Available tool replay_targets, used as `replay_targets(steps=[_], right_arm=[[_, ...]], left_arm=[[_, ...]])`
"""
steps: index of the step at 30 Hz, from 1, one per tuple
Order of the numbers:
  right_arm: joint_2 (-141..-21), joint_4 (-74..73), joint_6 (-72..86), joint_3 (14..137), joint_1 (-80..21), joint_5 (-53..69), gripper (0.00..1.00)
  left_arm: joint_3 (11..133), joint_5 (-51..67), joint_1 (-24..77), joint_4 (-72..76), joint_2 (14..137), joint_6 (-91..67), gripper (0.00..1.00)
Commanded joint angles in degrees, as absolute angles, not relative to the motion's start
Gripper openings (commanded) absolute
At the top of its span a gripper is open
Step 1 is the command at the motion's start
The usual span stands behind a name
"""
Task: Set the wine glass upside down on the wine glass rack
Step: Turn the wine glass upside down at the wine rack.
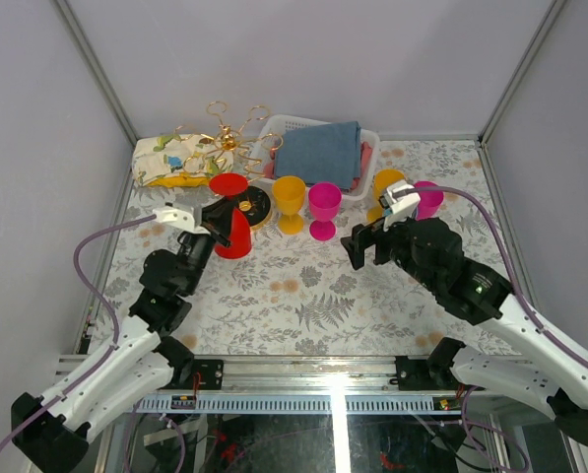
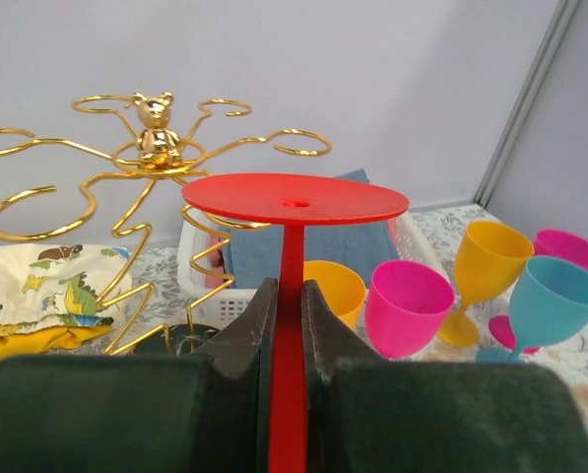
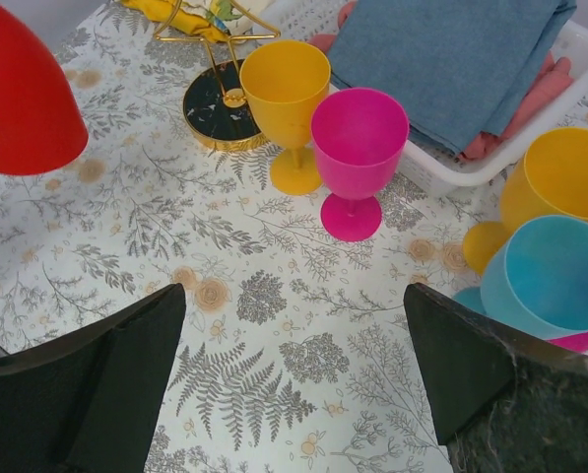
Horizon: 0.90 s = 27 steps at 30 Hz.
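Left gripper holds red glass upside down.
Fingers clamp its stem beside rack; right gripper spread wide.

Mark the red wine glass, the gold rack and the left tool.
red wine glass [image 2: 323, 199]: left wrist view, on the upturned foot disc.
wine glass rack [image 2: 156, 138]: left wrist view, on the bear figure at its centre.
left tool [image 2: 290, 296]: left wrist view, midway between fingertips, at the stem.

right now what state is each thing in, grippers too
red wine glass, upside down, held by stem
left gripper, shut on the stem
right gripper, open, empty
wine glass rack, upright, no glass on it
yellow glass beside the rack, upright
pink glass next to it, upright
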<state>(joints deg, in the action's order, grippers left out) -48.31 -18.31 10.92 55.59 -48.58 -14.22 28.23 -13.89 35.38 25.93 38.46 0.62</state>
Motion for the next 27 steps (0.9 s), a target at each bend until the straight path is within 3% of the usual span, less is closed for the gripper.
replay_targets(steps=[1,13,16,20,27], right_arm=[[-46.5,-19.8,8.1,58.8,-48.2,-11.6,1.00],[-55.5,-41.1,19.0,66.4,-48.2,-4.8,0.99],[-56.5,-45.1,23.3,67.6,-48.3,-7.7,1.00],[-55.4,-46.2,25.8,67.5,-48.3,-10.9,0.99],[-55.2,-42.2,26.5,64.6,-48.3,-5.4,0.99]], left_arm=[[27.4,-5.2,29.7,35.0,39.0,-7.3,0.00],[28.7,-2.2,27.7,32.6,38.8,-8.7,0.00],[27.5,-3.2,27.4,33.4,38.3,-9.3,0.00],[26.6,0.0,23.8,36.0,39.1,-12.0,0.00],[25.4,4.3,19.2,39.8,40.9,-13.3,0.00]])
